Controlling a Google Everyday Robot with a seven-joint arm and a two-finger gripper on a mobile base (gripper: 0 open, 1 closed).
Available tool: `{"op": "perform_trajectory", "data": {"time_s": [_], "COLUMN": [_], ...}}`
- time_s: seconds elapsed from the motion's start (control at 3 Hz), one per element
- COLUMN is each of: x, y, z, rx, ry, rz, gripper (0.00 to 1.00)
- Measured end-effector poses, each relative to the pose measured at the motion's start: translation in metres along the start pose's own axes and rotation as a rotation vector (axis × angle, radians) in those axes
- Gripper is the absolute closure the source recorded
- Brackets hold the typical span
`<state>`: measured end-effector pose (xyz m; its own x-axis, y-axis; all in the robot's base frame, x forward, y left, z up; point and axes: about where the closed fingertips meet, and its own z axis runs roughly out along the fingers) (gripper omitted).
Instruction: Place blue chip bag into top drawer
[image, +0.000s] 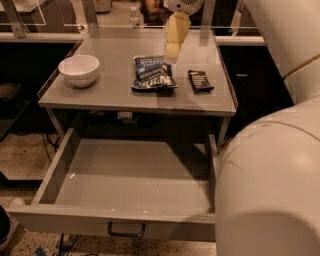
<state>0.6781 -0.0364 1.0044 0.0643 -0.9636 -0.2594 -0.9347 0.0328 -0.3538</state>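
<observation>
The blue chip bag (151, 73) lies flat on the grey table top (115, 95), near its middle. My gripper (171, 54) hangs from above at the back of the table, its tip, in my view, in line with the bag's far right corner; I cannot tell whether it touches the bag. The top drawer (60, 167) below the table top is pulled wide open toward me. It holds only a few crumbs. Its dark handle (126, 231) sits at the centre of the front panel.
A white bowl (79, 69) stands on the table's left side. A small flat black packet (200, 81) lies to the right of the bag. My bulky white arm (272, 175) fills the right of the view. A railing runs behind the table.
</observation>
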Motion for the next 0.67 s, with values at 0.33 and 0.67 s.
{"op": "perform_trajectory", "data": {"time_s": [0.33, 0.67], "x": [-0.005, -0.001], "y": [-0.015, -0.032], "z": [0.023, 0.052], "rx": [-0.017, -0.032], "ry": [0.002, 0.021], "rz": [-0.016, -0.011], "gripper": [0.00, 0.00]}}
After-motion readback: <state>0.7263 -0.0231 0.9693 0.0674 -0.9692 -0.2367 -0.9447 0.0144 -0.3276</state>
